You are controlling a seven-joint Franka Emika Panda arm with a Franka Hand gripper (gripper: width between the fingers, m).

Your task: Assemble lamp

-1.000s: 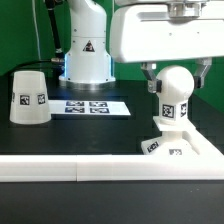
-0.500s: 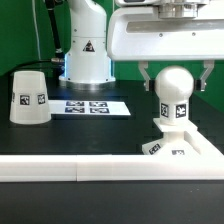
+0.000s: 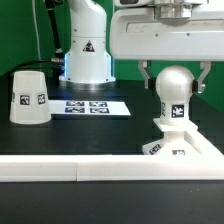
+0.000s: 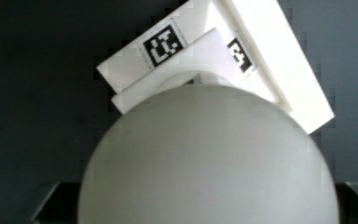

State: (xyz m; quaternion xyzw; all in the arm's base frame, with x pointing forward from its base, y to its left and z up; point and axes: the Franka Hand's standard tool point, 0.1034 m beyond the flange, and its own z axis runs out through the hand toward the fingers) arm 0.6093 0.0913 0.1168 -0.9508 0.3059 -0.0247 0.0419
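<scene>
Green backdrop and a black counter [image 3: 70, 140] frame the scene, with a white rail [image 3: 60, 172] along the counter's near edge. The bulb [image 3: 174, 92] stands upright on the square base [image 3: 178, 142] at about 3 o'clock in the exterior view. The jaws are closed, one finger on each side of the bulb's round head, apparently pinching it. The shade [image 3: 29, 97] sits well apart at 9 o'clock, beside the marker board [image 3: 90, 105]. My worry: if the bulb's neck is not fully seated, a finger brushing the head as the arm lifts could tilt or topple it. Moving off-centre would push the bulb sideways and drag the base.
</scene>
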